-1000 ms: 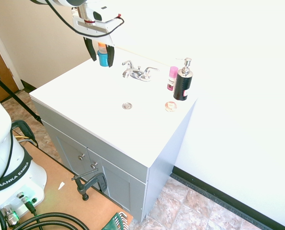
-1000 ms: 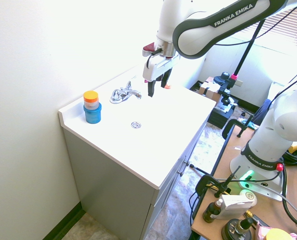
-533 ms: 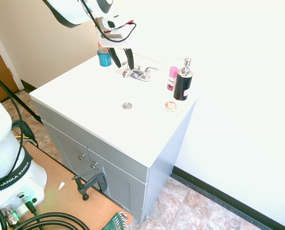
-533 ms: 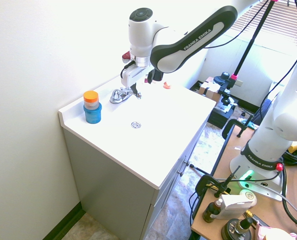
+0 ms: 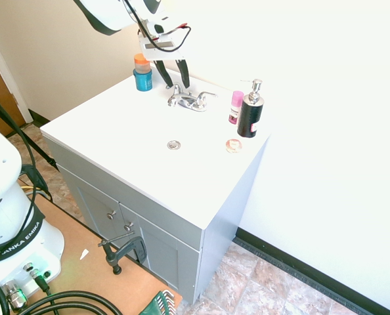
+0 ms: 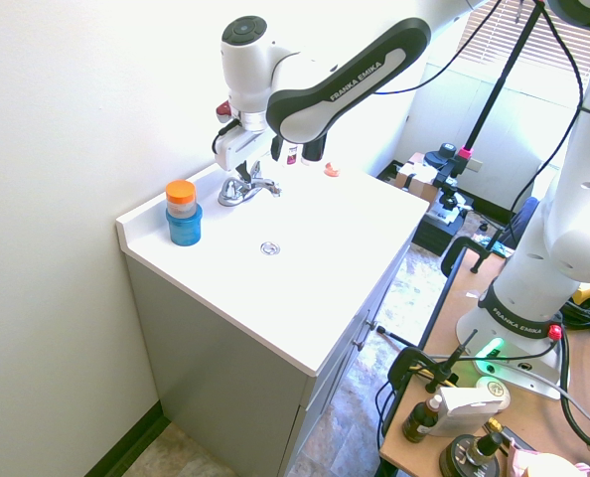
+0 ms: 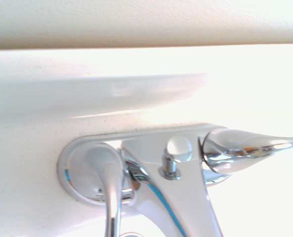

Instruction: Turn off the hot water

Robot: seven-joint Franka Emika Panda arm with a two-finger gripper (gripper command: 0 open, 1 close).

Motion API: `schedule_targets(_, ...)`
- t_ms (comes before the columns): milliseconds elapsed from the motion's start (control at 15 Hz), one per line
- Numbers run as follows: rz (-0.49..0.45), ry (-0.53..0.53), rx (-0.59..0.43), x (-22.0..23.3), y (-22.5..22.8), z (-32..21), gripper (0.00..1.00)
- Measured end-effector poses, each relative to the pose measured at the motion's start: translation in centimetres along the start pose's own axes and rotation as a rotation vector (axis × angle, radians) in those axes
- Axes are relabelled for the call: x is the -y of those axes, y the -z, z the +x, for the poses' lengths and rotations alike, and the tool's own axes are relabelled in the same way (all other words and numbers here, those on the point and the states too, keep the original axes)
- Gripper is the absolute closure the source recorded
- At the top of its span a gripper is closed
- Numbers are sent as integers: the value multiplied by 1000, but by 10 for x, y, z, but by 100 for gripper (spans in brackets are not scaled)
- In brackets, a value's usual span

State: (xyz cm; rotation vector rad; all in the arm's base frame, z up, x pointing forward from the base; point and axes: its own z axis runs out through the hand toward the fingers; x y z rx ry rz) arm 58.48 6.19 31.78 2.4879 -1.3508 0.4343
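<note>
In the first exterior view, a blue jar with an orange lid (image 5: 142, 73) stands on the back left of the white vanity counter (image 5: 116, 141); just right of it, the arm's black two-finger gripper (image 5: 174, 79) hangs with its fingers spread apart, holding nothing, tips just above the left handle of the chrome two-handle faucet (image 5: 190, 100) by the back wall; in front of the faucet lies the round metal sink drain (image 5: 174, 144); further right, near the counter's corner, a pink bottle (image 5: 236, 107) stands just beside a black soap dispenser with a silver pump (image 5: 250, 111), a small clear round dish (image 5: 233, 145) in front of them; the wrist view shows the faucet close up, one handle pointing towards the camera, the other out sideways
</note>
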Motion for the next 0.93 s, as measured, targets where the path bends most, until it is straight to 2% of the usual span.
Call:
schedule_targets(267,13,-15,67,18,-1,-3,0)
schedule_targets(600,27,-50,100,34,4,3,0)
schedule_targets(733,44,-63,132,20,17,13,0)
schedule_targets(933,55,-72,211,-31,37,12,0)
